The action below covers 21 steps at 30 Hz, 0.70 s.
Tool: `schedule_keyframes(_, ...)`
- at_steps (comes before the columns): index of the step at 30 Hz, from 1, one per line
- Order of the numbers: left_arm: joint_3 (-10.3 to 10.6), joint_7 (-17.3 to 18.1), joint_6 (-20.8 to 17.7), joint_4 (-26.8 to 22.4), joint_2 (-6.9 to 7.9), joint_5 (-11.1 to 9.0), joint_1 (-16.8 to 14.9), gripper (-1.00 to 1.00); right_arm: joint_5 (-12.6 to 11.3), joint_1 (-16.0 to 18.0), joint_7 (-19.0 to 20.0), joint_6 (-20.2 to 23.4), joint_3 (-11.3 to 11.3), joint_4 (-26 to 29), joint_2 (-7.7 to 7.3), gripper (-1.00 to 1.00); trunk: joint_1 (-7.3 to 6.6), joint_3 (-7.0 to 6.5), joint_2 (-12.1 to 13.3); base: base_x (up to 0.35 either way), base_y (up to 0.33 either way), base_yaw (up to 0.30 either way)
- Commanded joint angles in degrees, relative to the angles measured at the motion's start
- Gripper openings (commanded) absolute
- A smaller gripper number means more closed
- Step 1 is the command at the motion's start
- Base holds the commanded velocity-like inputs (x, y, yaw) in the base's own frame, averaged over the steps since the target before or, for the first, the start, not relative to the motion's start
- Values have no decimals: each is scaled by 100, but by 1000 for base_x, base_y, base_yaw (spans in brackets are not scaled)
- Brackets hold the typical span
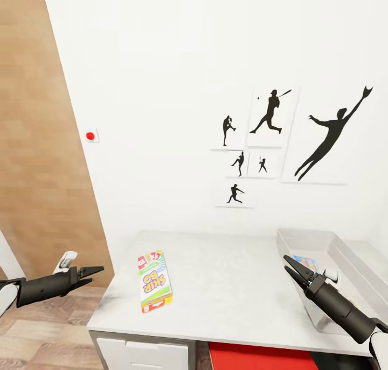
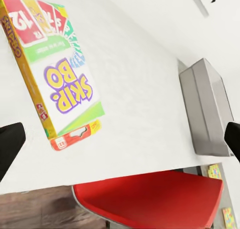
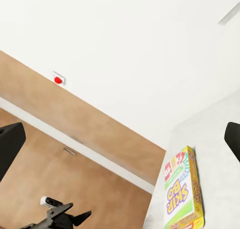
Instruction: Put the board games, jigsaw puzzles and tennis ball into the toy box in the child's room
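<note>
**A:** Where does the board game [image 1: 154,281] lie?

**B:** Flat on the pale worktop [image 1: 231,289], near its left front corner, white-and-green face up with one long side toward the edge. The toy box [image 1: 345,262] sits well apart at the right end of the worktop, and something blue and printed already lies in it; I cannot tell what.

**A:** And the tools?

**B:** The left tool [image 1: 86,275] hangs off the worktop's left edge, over the wood floor, fingers spread and empty. The right tool [image 1: 295,270] hovers just in front of the toy box, also released, holding nothing.

**A:** So which arm takes the game?

**B:** The left, I judge; it is nearer. The box is thin and lies flat, so closing straight down on it offers little to grip. Better to bring the tool in low across the short width, or nudge the game so a long edge overhangs the worktop, then clench on that edge.

**A:** Risks?

**B:** Pushing it off altogether onto the red chair [image 2: 150,196] below. Keep the approach slow and level, then carry it high enough to clear the toy box's near wall.
</note>
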State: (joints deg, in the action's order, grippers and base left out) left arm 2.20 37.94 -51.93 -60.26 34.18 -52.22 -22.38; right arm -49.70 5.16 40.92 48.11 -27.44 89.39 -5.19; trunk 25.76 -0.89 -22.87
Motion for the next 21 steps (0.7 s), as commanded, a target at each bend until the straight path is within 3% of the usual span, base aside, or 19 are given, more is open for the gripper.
schedule_keyframes(1,-30,9,-24,4,3,47,-3,100,-5,3,12,32,-7,-1,1,100,2,2,-4,-6,42,0)
schedule_keyframes(11,-574,5,-21,83,-2,689,1,100,-5,3,2,32,-5,-1,6,100,2,2,-4,-2,62,0)
schedule_keyframes(15,-679,10,-24,137,-10,953,1,100,-5,3,-2,32,0,-1,8,100,2,2,-4,24,221,0)
schedule_keyframes(21,-717,24,-20,157,-15,1074,0,100,-5,3,-3,32,-2,-1,9,100,2,2,-4,154,230,0)
